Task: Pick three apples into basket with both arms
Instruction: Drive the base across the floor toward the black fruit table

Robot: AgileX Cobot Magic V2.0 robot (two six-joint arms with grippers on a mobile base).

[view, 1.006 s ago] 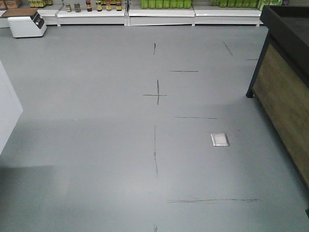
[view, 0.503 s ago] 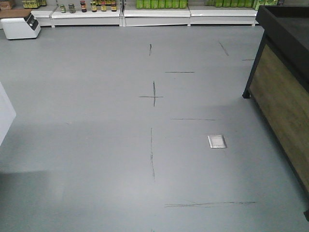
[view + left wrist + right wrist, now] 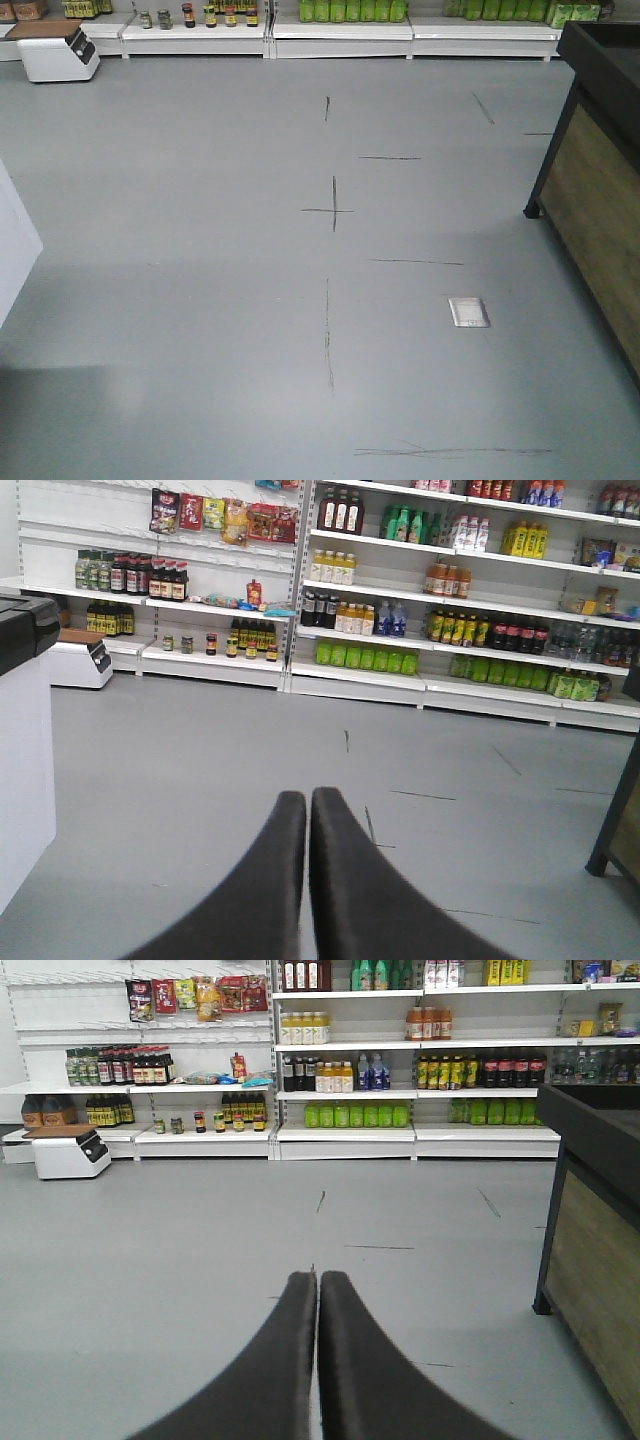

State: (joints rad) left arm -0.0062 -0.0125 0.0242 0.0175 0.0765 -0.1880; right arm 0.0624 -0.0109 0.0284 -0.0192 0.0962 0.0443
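Black fingers (image 3: pixel 265 885) of my left tool (image 3: pixel 308 798) lie pressed flat against each other, clenched on nothing, tips pointing out over the floor (image 3: pixel 180 330). My right tool (image 3: pixel 318 1278) is clenched the same way, also empty.

Beyond both tips the floor is plain grey and smooth. Closest in the front view, a long thin scratch (image 3: pixel 450 451) runs across it, and a fine dark line (image 3: pixel 328 345) runs away from me. A small metal plate (image 3: pixel 468 312) is set flush into the floor right of that line. Farther on is a dark cross mark (image 3: pixel 333 209), with more short strokes past it.

On my right stands a wood-panelled stand (image 3: pixel 600 210) with a black frame, its leg on the floor. On my left a white cabinet (image 3: pixel 14 245) cuts into view.

Against the far wall a white box (image 3: pixel 58 52) with a black front sits on the floor, beside white shelves (image 3: pixel 450 685). The lowest shelf holds small jars (image 3: pixel 210 16) and a row of green bottles (image 3: pixel 350 9); higher shelves carry more bottles and packets.

Where the apples and the basket are, I cannot tell from these views.
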